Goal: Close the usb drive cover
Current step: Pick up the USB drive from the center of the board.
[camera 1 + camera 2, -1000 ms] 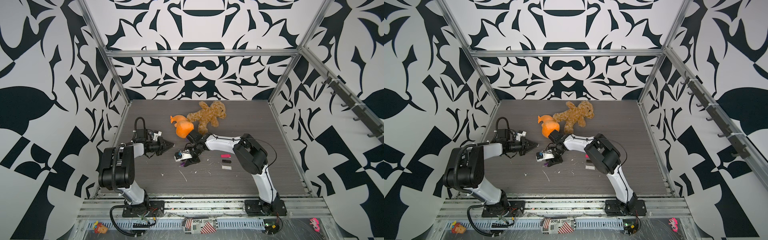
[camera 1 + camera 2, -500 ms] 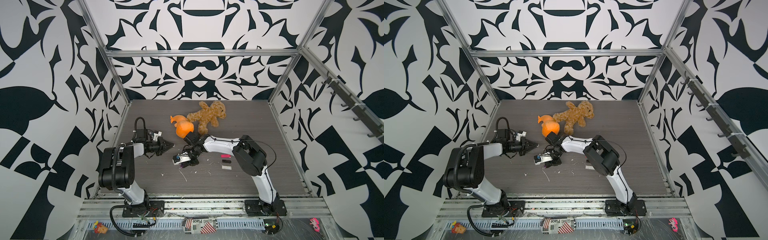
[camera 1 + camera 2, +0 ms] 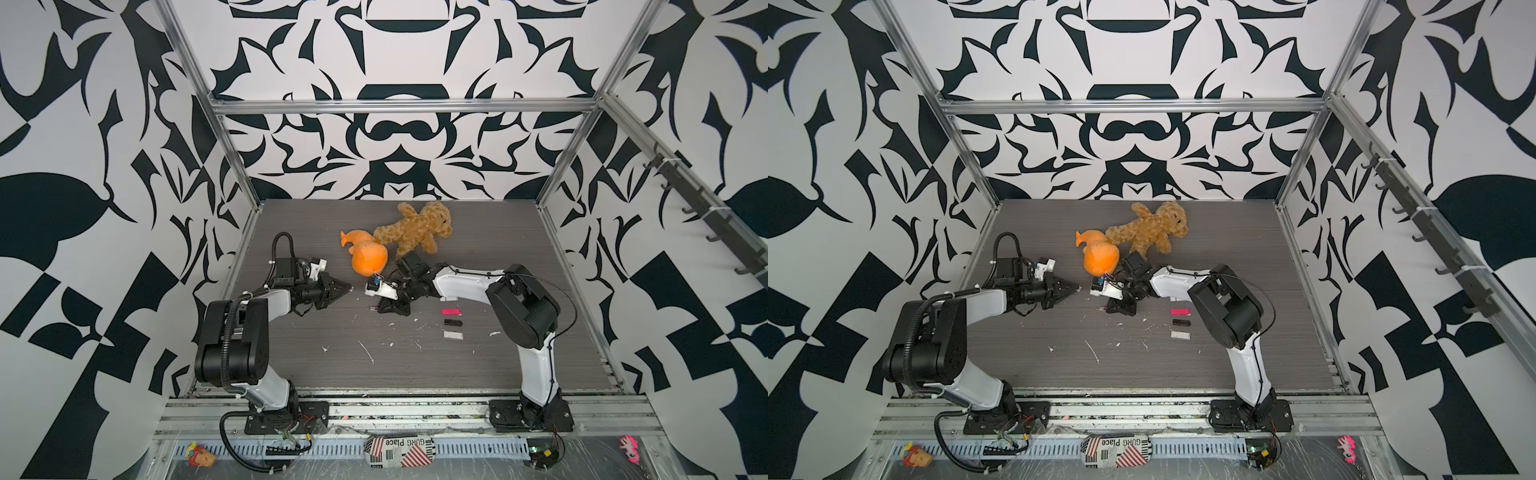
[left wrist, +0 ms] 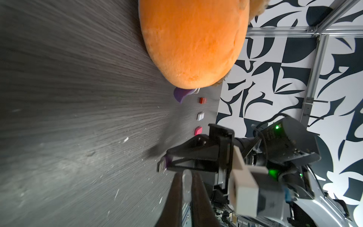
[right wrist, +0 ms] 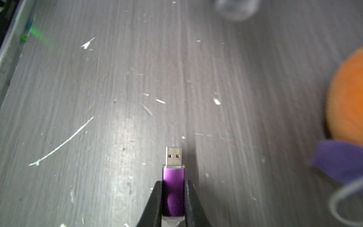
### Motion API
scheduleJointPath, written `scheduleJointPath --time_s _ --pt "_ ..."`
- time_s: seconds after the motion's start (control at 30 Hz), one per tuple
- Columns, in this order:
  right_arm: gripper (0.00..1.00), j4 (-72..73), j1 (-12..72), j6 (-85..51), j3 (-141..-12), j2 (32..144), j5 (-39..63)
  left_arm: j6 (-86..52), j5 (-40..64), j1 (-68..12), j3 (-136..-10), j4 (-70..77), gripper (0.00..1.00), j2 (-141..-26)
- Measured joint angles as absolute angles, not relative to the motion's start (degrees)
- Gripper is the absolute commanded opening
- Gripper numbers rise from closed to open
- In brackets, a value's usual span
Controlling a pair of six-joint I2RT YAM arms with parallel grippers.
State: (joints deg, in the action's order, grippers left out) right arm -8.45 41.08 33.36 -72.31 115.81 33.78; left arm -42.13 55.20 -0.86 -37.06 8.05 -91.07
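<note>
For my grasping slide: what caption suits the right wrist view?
Right gripper shut on a purple USB drive, bare metal plug out over the grey table.

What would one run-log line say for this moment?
right end effector: shut on USB drive | plug: bare, uncovered | left end effector: shut, apart from drive

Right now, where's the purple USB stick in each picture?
In a top view: USB stick mid-table, near the orange plush.
In a top view: same spot, by the plush.
Left wrist: stick poking from the right end effector.
Right wrist: stick clamped, metal plug bare.
Shared landmark: the orange plush, seen in all four.
</note>
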Motion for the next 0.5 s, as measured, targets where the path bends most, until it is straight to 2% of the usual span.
scheduleJointPath --time_s 0.5 --pt "0.16 3.11 41.56 19.42 -69.10 114.67 29.63 -47.22 49.15 -7.51 -34.87 16.40 0.03 -91.18"
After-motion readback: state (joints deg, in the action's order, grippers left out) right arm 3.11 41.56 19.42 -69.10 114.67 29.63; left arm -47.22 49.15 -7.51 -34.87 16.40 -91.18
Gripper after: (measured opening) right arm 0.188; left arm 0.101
